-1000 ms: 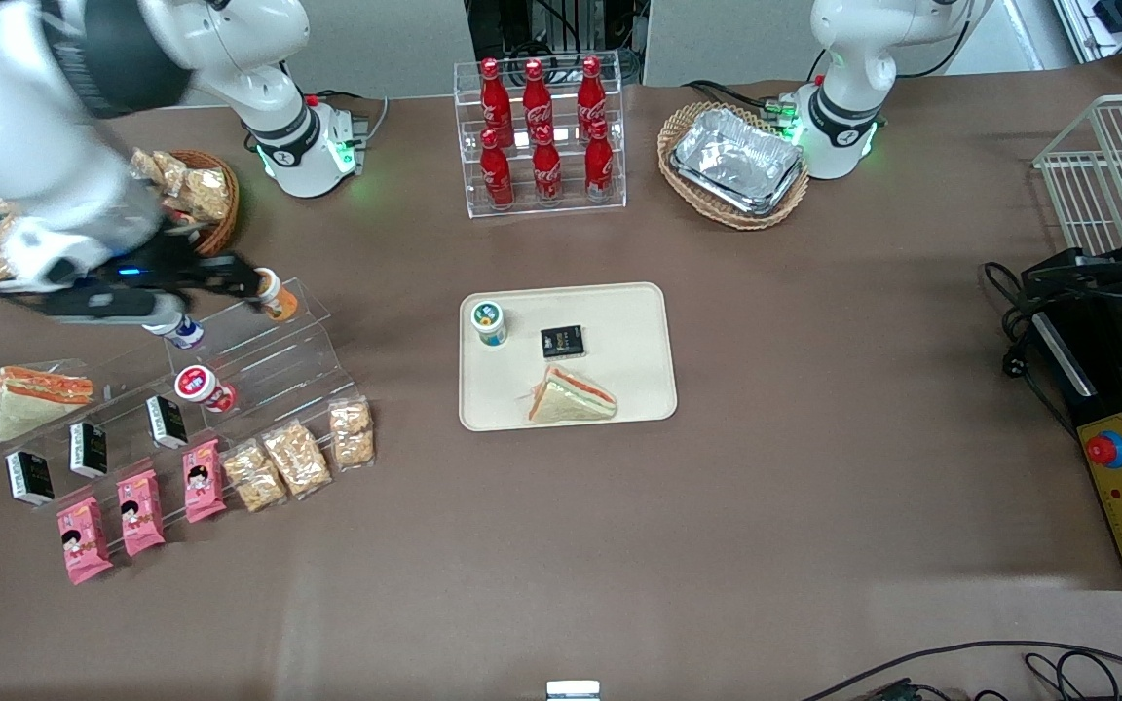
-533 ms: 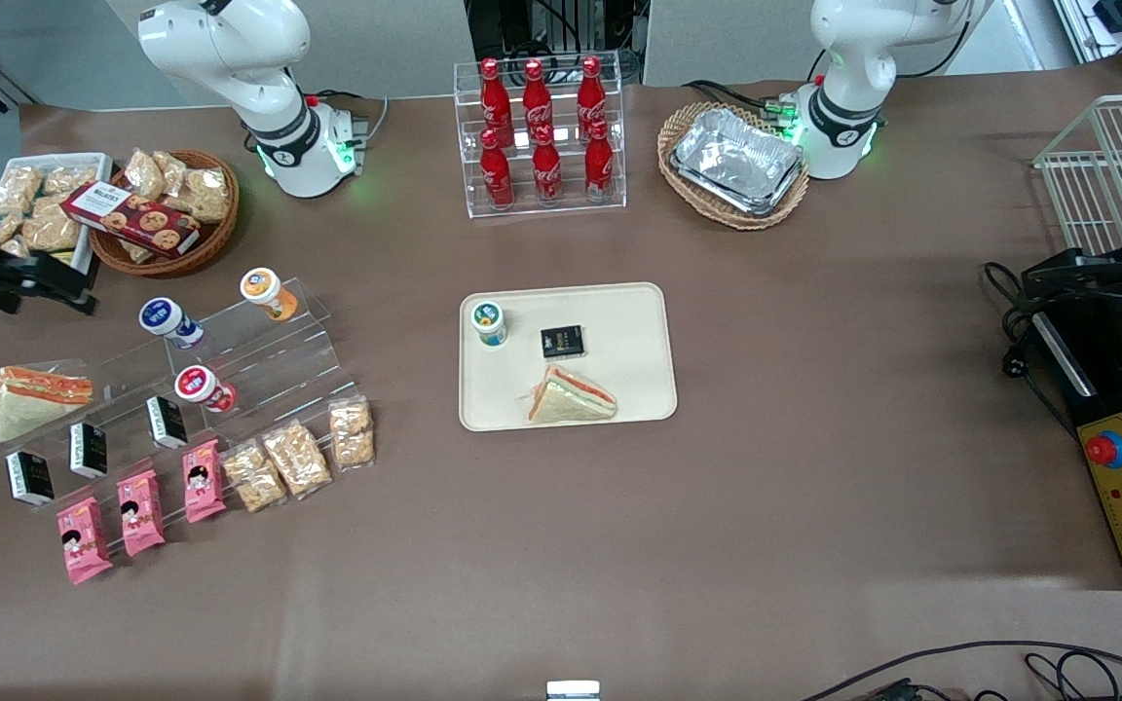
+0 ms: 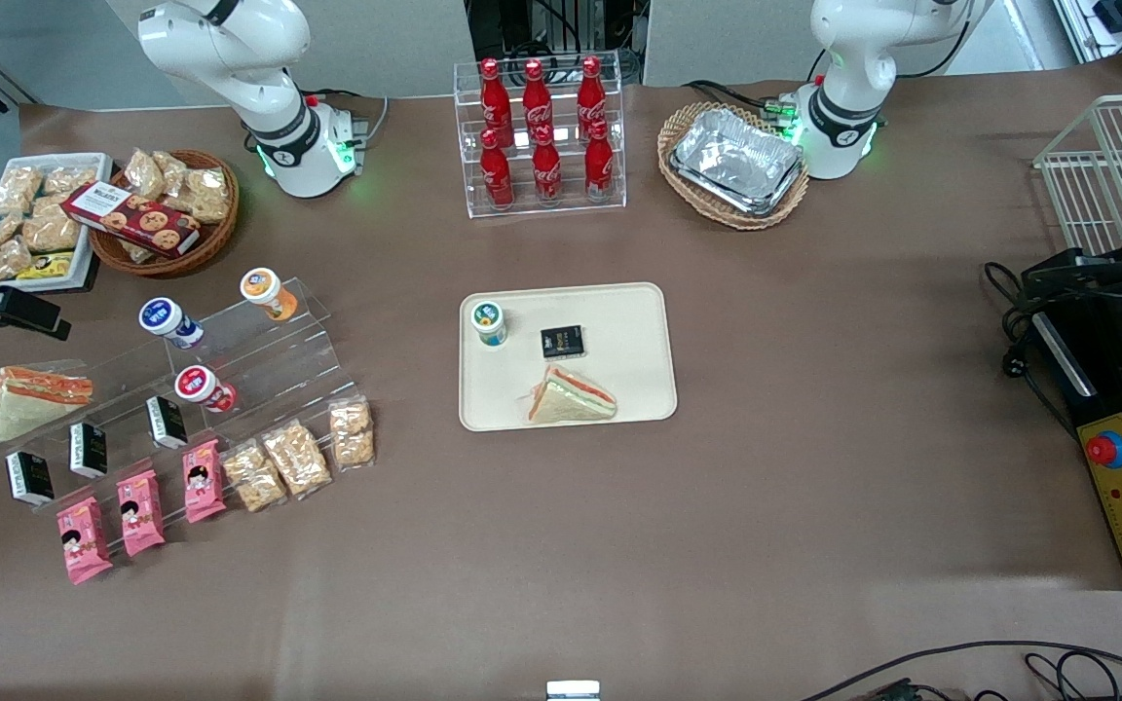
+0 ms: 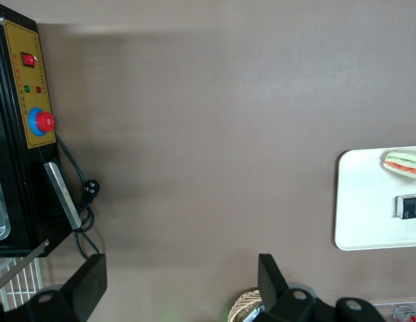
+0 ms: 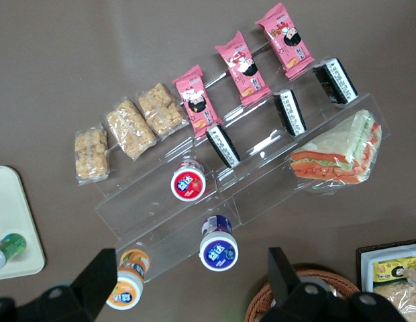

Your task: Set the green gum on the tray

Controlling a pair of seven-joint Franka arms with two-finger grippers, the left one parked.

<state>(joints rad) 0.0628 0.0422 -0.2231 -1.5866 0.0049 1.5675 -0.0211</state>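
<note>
The green gum (image 3: 489, 322), a small jar with a green lid, stands upright on the cream tray (image 3: 624, 316), in the tray's corner nearest the working arm and farther from the front camera. It also shows in the right wrist view (image 5: 7, 249), on the tray's corner (image 5: 10, 201). My right gripper (image 3: 35, 313) hangs at the working arm's end of the table, high above the acrylic stand and far from the tray. In the right wrist view the gripper (image 5: 189, 260) is open and empty.
A sandwich (image 3: 571, 397) and a black pack (image 3: 561, 341) also lie on the tray. The acrylic stand (image 3: 259, 350) holds orange-lidded (image 3: 267, 291), blue-lidded (image 3: 168, 321) and red-lidded (image 3: 201, 387) jars, with snack packs in front. A cola rack (image 3: 542, 136) and foil trays (image 3: 736, 161) stand farther back.
My right arm has drawn back from over the acrylic stand to the working arm's end of the table. The green gum and everything else on the tray have stayed put.
</note>
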